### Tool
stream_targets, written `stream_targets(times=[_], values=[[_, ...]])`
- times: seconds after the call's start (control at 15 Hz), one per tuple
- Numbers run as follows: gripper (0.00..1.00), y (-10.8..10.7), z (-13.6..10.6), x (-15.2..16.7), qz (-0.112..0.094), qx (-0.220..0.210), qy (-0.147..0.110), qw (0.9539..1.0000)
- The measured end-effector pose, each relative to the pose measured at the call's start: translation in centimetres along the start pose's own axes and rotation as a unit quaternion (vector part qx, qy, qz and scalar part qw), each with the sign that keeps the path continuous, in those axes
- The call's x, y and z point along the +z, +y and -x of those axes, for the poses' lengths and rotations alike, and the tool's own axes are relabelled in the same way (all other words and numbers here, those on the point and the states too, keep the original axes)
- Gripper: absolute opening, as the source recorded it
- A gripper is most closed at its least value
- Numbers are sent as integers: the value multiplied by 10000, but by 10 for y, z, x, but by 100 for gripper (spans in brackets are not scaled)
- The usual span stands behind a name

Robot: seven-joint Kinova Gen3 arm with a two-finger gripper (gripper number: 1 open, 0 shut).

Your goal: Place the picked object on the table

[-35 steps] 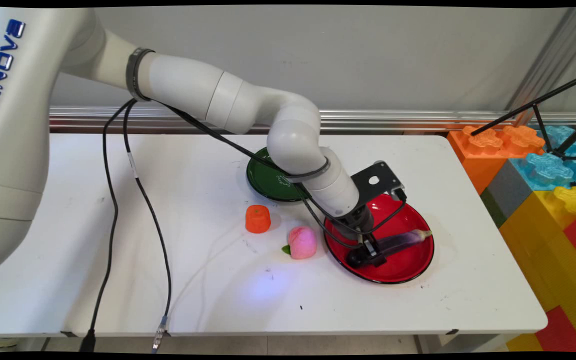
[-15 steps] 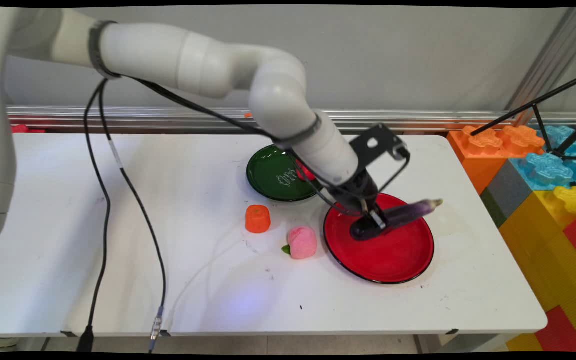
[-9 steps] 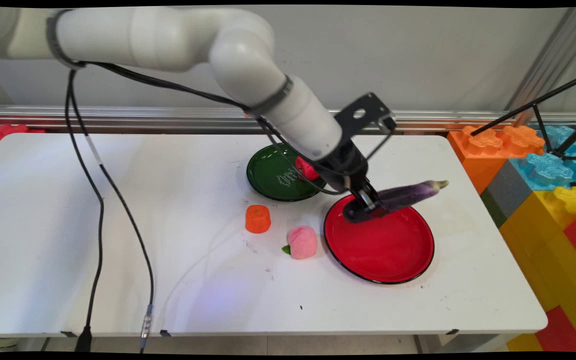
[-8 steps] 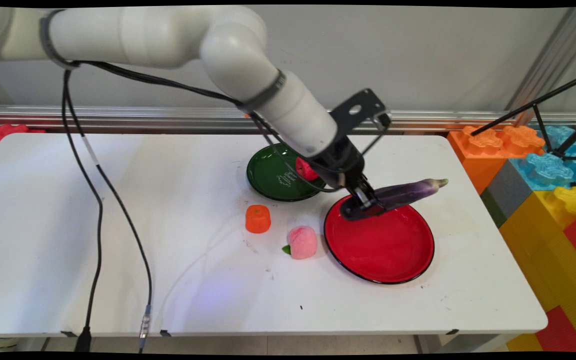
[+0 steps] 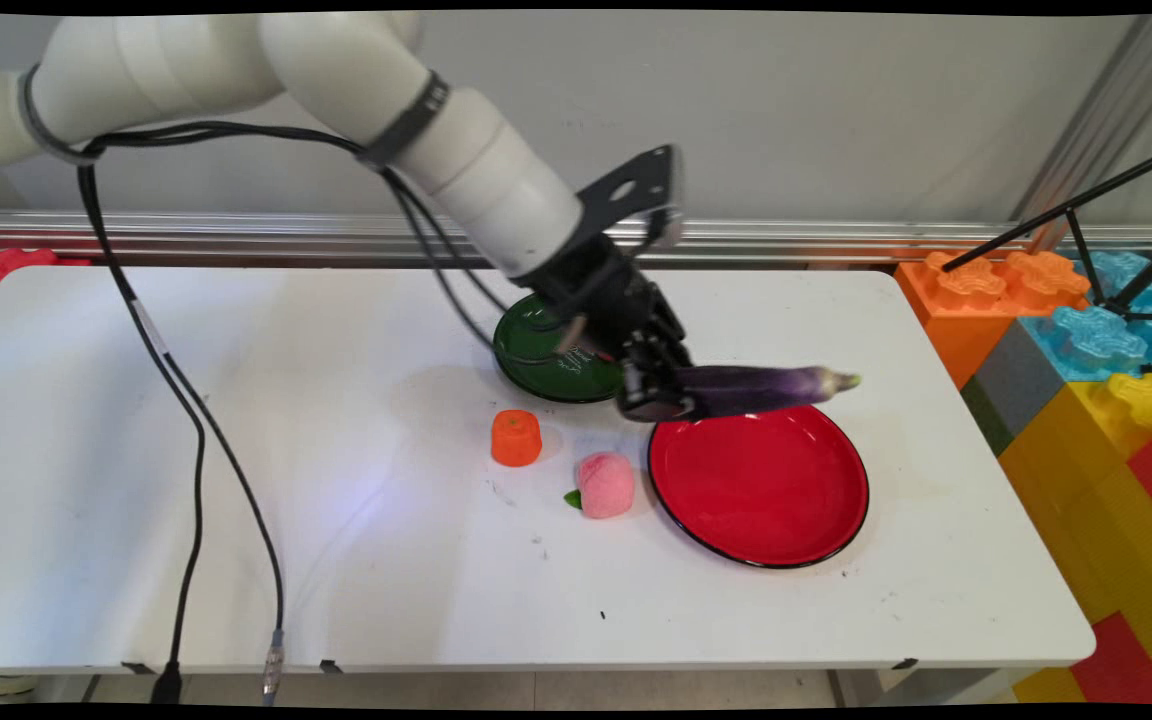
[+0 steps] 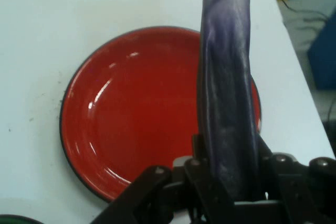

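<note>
Purple and long, the eggplant (image 5: 761, 388) hangs level in the hand (image 5: 658, 392), pinched at its thick end, above the far rim of the red plate (image 5: 758, 487); green plate (image 5: 546, 352), orange piece (image 5: 516, 438) and peach (image 5: 604, 485) sit on the bench (image 5: 236, 480). Hand view: the fingers (image 6: 202, 182) are clamped on the eggplant (image 6: 227, 103), red plate (image 6: 136, 114) beneath.

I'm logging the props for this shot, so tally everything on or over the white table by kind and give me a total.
Plates: 2, the red plate and the green plate.
Toy foods: 4, the eggplant held in the gripper, the orange piece, the pink peach and the red piece on the green plate.
Total: 6.
</note>
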Motion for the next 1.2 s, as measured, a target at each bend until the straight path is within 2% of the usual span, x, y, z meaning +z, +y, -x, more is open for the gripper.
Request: stream_targets(times=[0.27,0.53,0.93,1.2], values=[[0,5,33,-26,322,658,-162,9972],[0,14,73,-40,617,1034,-409,9919],[0,26,127,-41,888,1192,-837,9853],[0,31,159,-36,979,1227,-1063,9819]])
